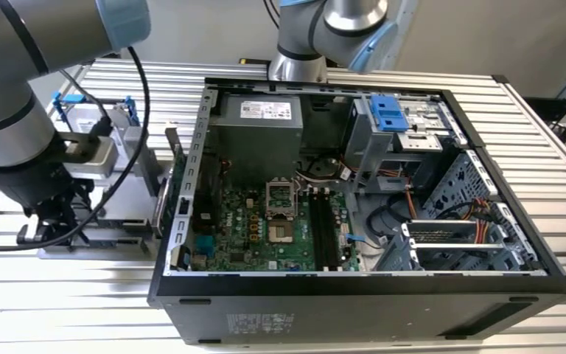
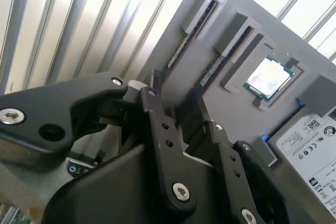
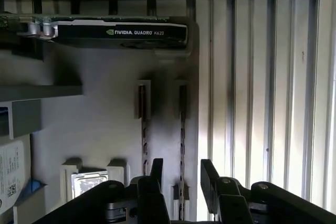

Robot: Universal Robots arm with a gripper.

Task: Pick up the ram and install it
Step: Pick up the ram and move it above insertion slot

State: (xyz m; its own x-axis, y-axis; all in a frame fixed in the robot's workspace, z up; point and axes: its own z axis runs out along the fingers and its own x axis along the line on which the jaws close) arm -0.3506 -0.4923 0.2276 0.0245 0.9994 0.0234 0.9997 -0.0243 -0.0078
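1. Between the spread fingers (image 3: 157, 171) of the gripper (image 3: 181, 174), in the first wrist view, sits the ram (image 3: 182, 129), standing on its long edge in a narrow slot of a grey holder (image 3: 105, 119).
2. The fingers stand apart, one on each flat side of the ram, and a gap shows between each of them and the stick.
3. The ram's long axis runs straight out from the gap between the fingertips, and its far end points at a graphics card (image 3: 121, 32) lying across the holder beyond it.
4. Only its thin upper edge faces the camera, so it reads as a dark, narrow strip.
5. Just outside one finger, a second stick (image 3: 142, 124) stands in a parallel slot, with the same heading.
6. Further out on that same side, a processor (image 3: 89, 182) rests in a square recess, and past it is a hard drive (image 2: 310, 140).
7. In the second wrist view, the ram's slot again lines up with the gap between the fingers.
8. In the exterior view, the gripper hangs low over the holder, and the open computer case (image 1: 362, 291) stands beside it, well apart from the fingers.
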